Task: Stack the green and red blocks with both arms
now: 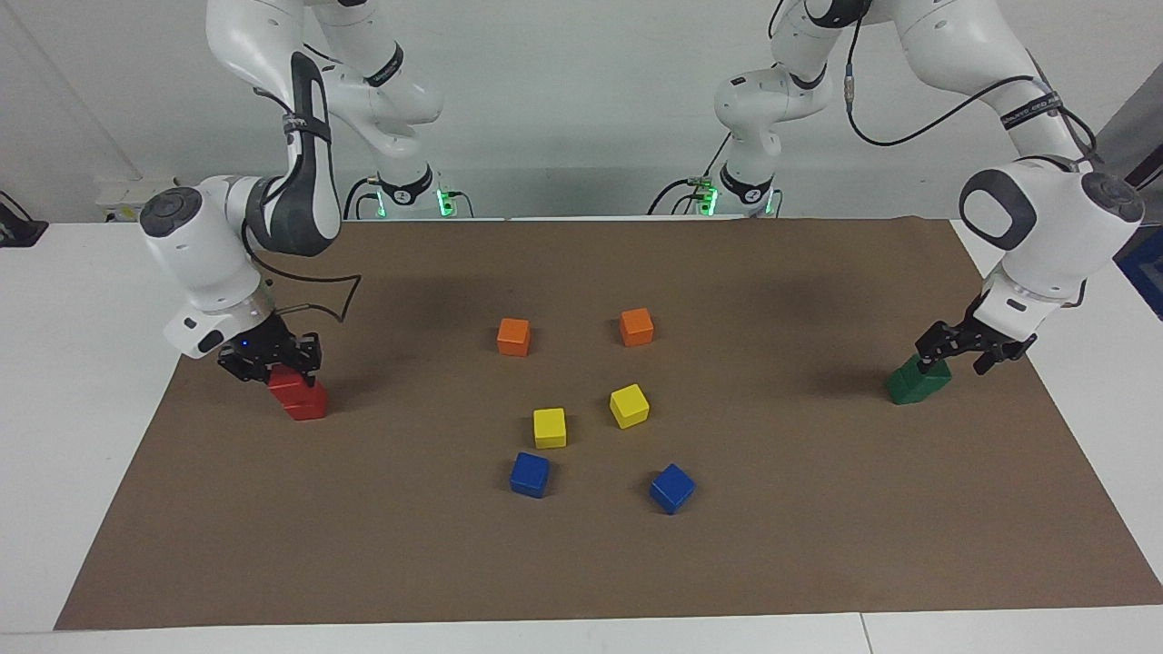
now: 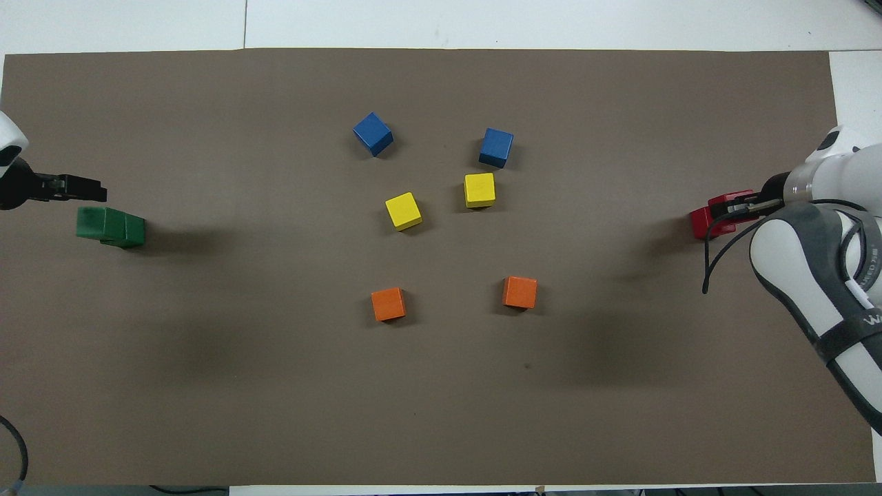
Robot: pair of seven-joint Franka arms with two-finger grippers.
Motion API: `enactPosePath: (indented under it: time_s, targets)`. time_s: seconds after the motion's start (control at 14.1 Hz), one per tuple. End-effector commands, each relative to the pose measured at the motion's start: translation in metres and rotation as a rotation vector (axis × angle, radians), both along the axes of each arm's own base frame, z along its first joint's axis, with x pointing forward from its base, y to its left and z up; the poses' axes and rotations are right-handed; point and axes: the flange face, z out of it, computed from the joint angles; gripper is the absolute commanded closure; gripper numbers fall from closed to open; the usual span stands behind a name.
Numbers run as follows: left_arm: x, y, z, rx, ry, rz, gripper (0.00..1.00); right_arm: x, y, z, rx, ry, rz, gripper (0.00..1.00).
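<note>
Two green blocks form a stack near the left arm's end of the mat, the upper green block (image 1: 927,371) (image 2: 96,222) sitting a little askew on the lower one (image 1: 909,392) (image 2: 134,234). My left gripper (image 1: 957,359) (image 2: 93,186) hovers open just above and beside that stack, holding nothing. At the right arm's end, my right gripper (image 1: 273,363) (image 2: 729,205) is shut on a red block (image 1: 283,381). That block is directly over the second red block (image 1: 309,406) (image 2: 699,223), slightly offset. I cannot tell whether the two touch.
In the middle of the brown mat (image 1: 581,563) lie two orange cubes (image 1: 513,336) (image 1: 637,326), two yellow cubes (image 1: 549,427) (image 1: 629,405) and two blue cubes (image 1: 530,474) (image 1: 671,488). White table borders the mat.
</note>
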Motion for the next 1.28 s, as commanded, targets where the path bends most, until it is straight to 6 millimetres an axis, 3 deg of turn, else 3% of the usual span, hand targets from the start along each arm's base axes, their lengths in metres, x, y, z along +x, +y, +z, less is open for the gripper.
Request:
enactPosePath:
  time_s: [0.0,0.35,0.78,0.92,1.21]
  targets:
    - [-0.013,-0.013,0.038,-0.012,0.004,0.042,0.00,0.000,-0.005,-0.004,0.005,-0.026,-0.025,1.00]
    - [-0.046,-0.031,0.107,-0.019,0.032,0.106,0.00,-0.002,-0.010,-0.008,0.004,-0.030,-0.037,1.00]
    - [-0.079,-0.061,0.159,-0.026,0.111,0.164,0.00,-0.005,-0.009,-0.011,0.010,-0.024,-0.089,1.00]
    - [-0.088,-0.062,0.172,-0.024,0.107,0.161,0.00,-0.006,-0.010,-0.012,0.010,-0.023,-0.090,1.00]
    - [-0.094,-0.075,0.178,-0.023,0.107,0.150,0.00,-0.009,-0.009,-0.015,0.012,-0.016,-0.111,1.00]
